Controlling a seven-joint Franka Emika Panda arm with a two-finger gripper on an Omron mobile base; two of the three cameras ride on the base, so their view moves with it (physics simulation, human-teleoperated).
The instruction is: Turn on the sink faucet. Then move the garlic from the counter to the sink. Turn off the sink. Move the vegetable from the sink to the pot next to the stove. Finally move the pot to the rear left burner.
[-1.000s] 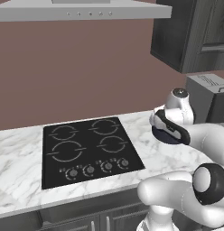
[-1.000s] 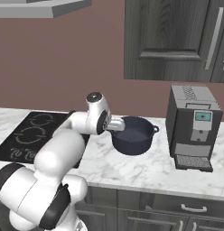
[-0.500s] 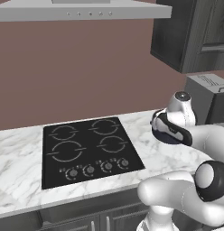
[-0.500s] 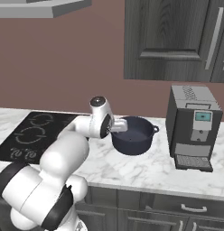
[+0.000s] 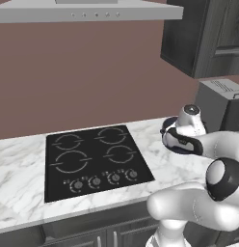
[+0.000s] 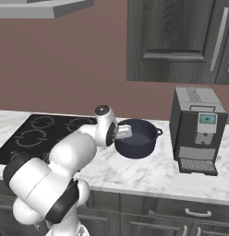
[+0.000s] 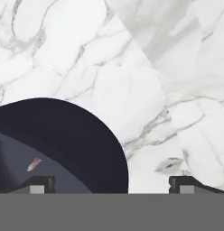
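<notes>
The white marble counter [image 6: 148, 173] is sitting under dark cabinets [image 6: 181, 41]. No writing is showing. The gripper [image 7: 109, 182] is hanging wide open over the dark pot's [image 6: 135, 138] rim, beside the stove [image 5: 95, 159].

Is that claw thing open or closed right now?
Open: the gripper has its two tips wide apart, one over the pot, one over the counter.

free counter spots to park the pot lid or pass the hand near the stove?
Bare marble: counter in front of the pot, up to the coffee machine; and the strip left of the stove. Crowded: arm and open gripper at the pot's rim.
</notes>
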